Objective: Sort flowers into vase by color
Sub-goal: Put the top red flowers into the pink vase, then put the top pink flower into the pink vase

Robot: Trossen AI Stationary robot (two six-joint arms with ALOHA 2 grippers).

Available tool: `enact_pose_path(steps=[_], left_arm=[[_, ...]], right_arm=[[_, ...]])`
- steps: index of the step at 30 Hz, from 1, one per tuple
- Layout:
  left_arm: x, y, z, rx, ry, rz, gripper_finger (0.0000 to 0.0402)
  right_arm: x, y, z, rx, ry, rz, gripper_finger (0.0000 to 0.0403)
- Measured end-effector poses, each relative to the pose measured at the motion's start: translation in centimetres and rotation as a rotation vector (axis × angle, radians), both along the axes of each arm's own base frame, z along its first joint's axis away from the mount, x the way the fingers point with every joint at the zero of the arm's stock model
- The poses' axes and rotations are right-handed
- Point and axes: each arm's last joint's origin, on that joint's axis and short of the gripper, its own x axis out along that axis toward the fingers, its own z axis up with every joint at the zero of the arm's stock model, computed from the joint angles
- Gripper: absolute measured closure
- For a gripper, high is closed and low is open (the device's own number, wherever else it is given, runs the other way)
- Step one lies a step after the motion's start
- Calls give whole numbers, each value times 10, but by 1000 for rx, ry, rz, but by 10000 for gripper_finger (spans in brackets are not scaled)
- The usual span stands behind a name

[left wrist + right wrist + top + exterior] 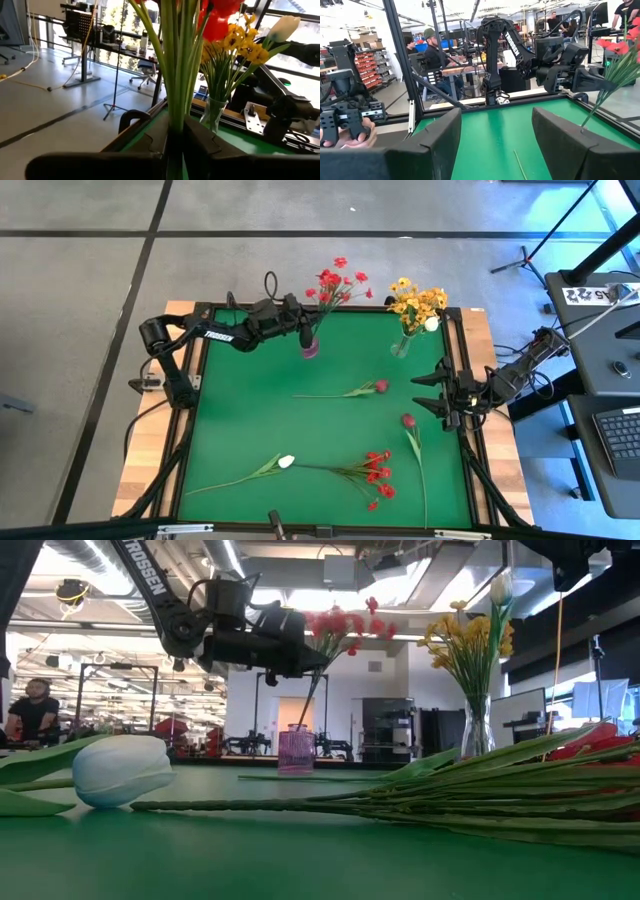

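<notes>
On the left near part of the green desk [250,420] a white tulip [286,462] is lying with its long green stem and leaves pointing left, and just right of it a red blossom spray [377,472] is lying with its stem reaching toward the tulip's head. Farther back at the left, the left gripper [305,332] is hovering over a small purple vase [310,348] at the far edge, its arm showing white "TROSSEN" lettering; its fingers [200,142] are sitting close on either side of green stems, and whether they are pressing the stems or slightly parted cannot be told. That vase is holding red blossom sprays [338,283] standing upright and leaning slightly away. Near the middle, a dark pink-red tulip [380,386] is lying with its stem running left, and another [408,421] is lying to the right with its stem running toward the near edge. At the far right, a clear glass vase [402,345] is holding yellow-orange blossom sprays [416,301] plus one white tulip [431,324]. At the right edge, the right gripper [432,392] is waiting raised, fingers [565,145] standing wide apart with nothing between them.
</notes>
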Motion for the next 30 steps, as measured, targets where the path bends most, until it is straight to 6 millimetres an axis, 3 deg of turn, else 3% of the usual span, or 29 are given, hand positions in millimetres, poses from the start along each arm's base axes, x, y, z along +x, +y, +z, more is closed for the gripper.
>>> enact_pose_path(steps=[10, 25, 30], left_arm=[[0, 0, 0, 1, 5, 6, 330], [2, -3, -4, -2, 47, -4, 241], [-4, -6, 7, 7, 89, 8, 229]], right_arm=[[0, 0, 0, 12, 0, 1, 162], [0, 0, 0, 13, 0, 1, 162], [0, 0, 0, 11, 4, 1, 162]])
